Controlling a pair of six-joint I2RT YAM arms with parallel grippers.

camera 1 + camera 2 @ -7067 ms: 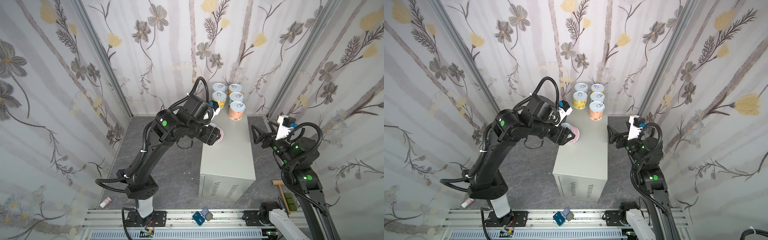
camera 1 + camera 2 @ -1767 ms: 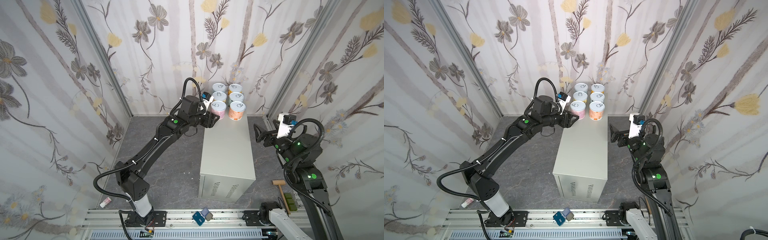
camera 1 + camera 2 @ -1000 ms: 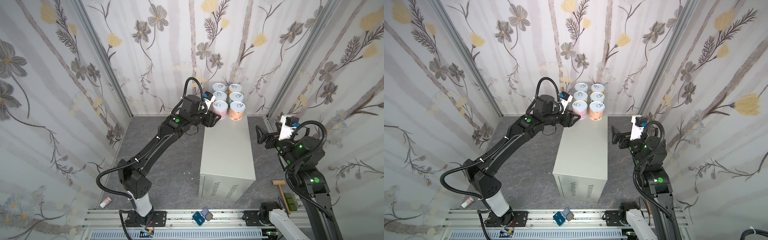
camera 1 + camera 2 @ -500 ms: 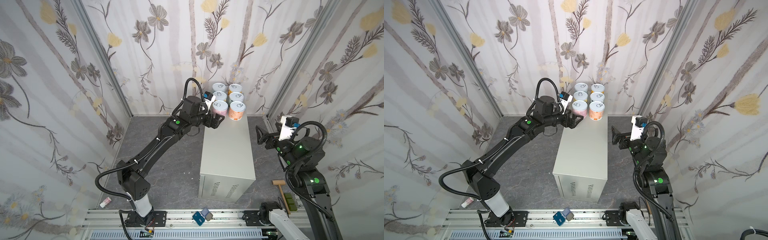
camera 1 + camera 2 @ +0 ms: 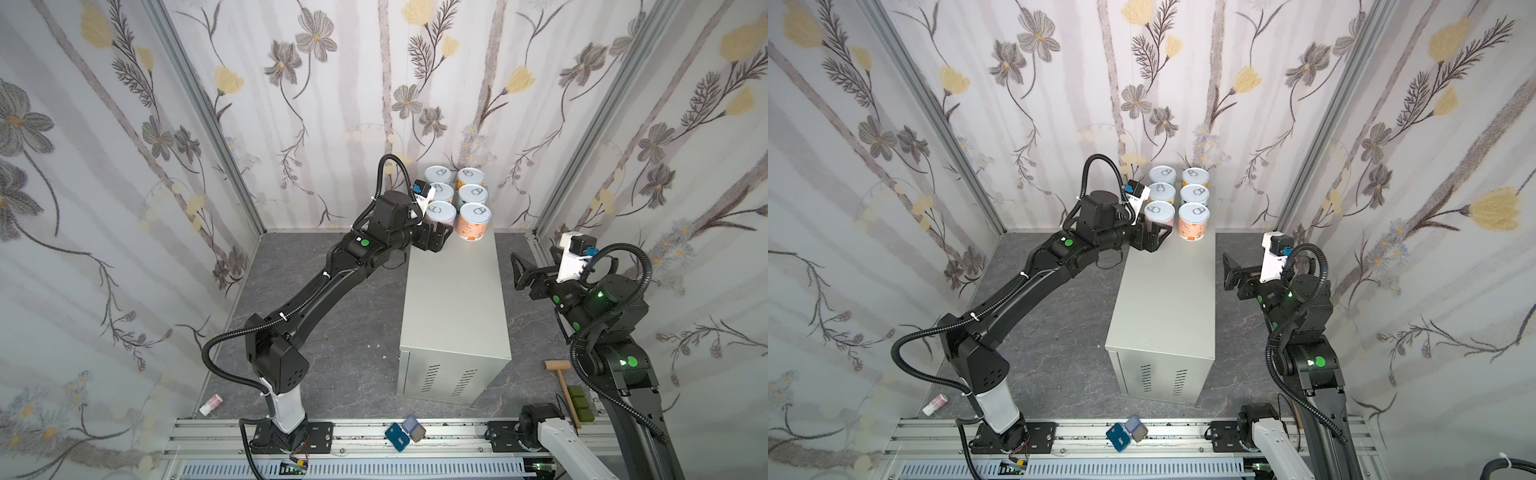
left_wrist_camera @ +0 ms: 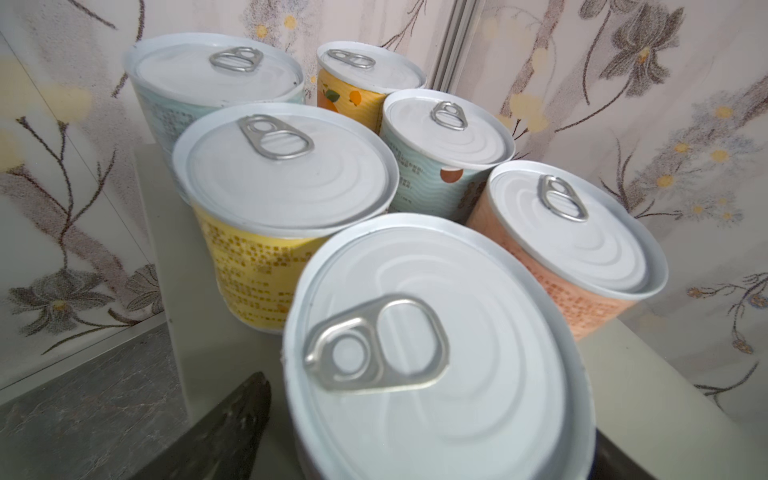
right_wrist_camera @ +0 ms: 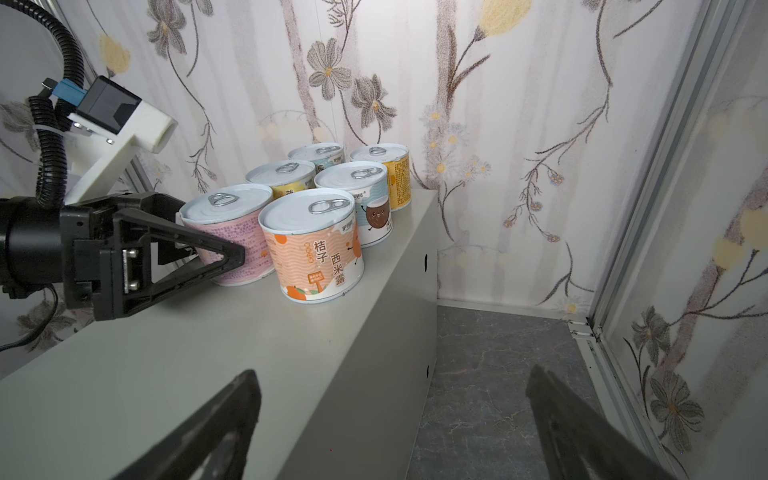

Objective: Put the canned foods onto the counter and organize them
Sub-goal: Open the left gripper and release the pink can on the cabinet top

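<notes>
Six canned foods [image 5: 473,193] stand packed two-by-three at the wall end of the worktop [image 5: 453,299], probably to keep them tidy. The left tool [image 5: 438,230] straddles the pink can [image 7: 245,232] with jaws apart. The right tool [image 7: 392,370] hangs unclenched and empty beside the worktop.

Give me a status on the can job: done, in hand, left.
Done: all six cans stand upright in two rows of three at the far end of the counter. In hand: nothing gripped; the left gripper is open with its jaws either side of the pink can, and the right gripper hangs open beside the counter. Left: probably only withdrawing the left gripper.
</notes>
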